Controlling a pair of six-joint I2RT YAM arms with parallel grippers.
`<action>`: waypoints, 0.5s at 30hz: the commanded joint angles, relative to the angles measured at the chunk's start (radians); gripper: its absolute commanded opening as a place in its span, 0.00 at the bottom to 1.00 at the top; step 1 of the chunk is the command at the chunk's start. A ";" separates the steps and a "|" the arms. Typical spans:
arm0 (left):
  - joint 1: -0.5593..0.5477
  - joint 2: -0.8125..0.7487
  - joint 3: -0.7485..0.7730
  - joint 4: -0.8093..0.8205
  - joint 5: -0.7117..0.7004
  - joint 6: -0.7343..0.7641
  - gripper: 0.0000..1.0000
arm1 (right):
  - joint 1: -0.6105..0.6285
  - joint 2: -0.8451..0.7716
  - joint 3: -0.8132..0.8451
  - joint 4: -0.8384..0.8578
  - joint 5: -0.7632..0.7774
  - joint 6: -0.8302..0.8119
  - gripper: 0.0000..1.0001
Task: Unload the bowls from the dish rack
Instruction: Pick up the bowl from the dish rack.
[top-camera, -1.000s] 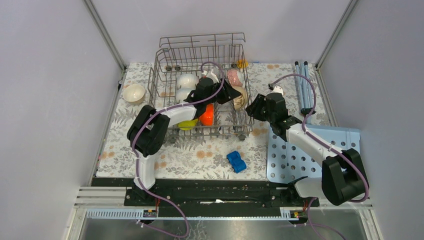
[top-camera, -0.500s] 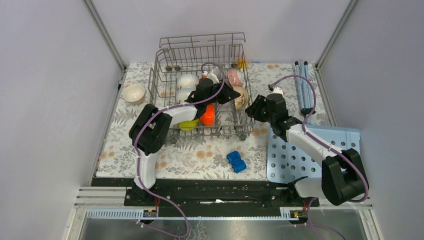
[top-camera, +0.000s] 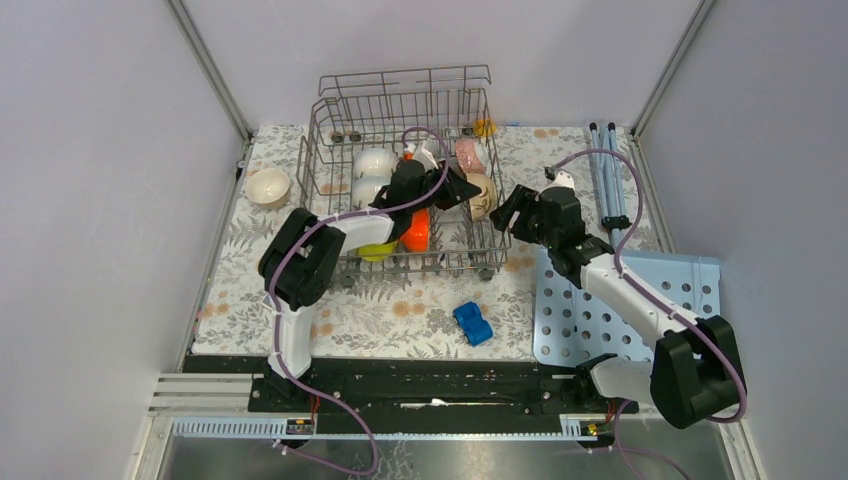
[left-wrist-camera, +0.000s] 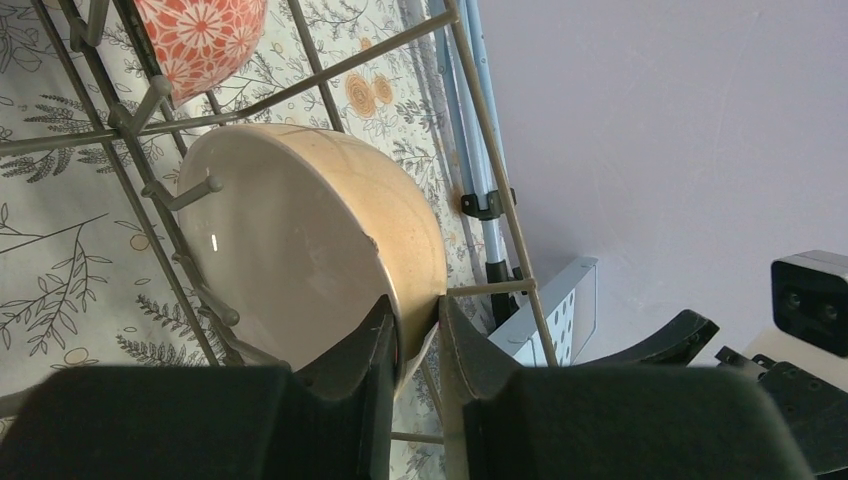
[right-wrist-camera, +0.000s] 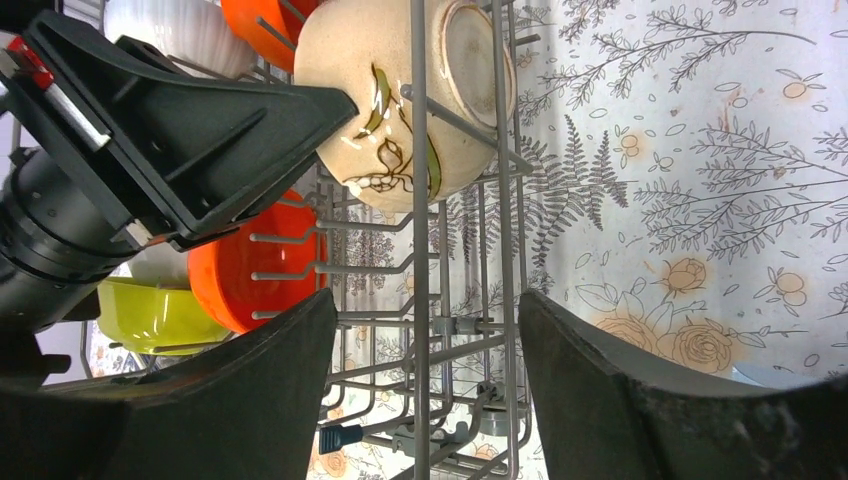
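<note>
The grey wire dish rack (top-camera: 404, 100) stands at the back of the table. My left gripper (top-camera: 462, 190) reaches inside it and is shut (left-wrist-camera: 415, 320) on the rim of a beige bowl (left-wrist-camera: 300, 240) with a leaf drawing (right-wrist-camera: 400, 100), which stands on edge against the rack's right wall (top-camera: 483, 195). My right gripper (top-camera: 512, 212) is open (right-wrist-camera: 425, 370) just outside that wall, facing the bowl. An orange bowl (top-camera: 415, 230), a yellow-green bowl (top-camera: 375, 248), white bowls (top-camera: 372, 160) and a red-flowered bowl (top-camera: 468, 152) sit in the rack. A cream bowl (top-camera: 268, 185) lies on the table to the left.
A blue toy car (top-camera: 472, 323) lies on the floral mat in front of the rack. A light-blue perforated board (top-camera: 640, 300) lies at the right under my right arm. Blue rods (top-camera: 605, 170) lie at the back right. Grey walls close in both sides.
My right gripper has shifted slightly right and back along the rack's right wall. My left gripper stays on the beige bowl, which has turned a little more upright.
</note>
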 joint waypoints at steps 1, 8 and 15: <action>-0.024 -0.073 -0.012 0.209 0.081 -0.025 0.00 | -0.011 -0.051 0.028 -0.031 0.044 -0.017 0.75; -0.021 -0.111 -0.077 0.315 0.085 -0.050 0.00 | -0.016 -0.077 0.028 -0.047 0.047 -0.017 0.68; -0.011 -0.131 -0.142 0.428 0.088 -0.089 0.00 | -0.016 -0.112 0.019 -0.052 0.035 -0.014 0.66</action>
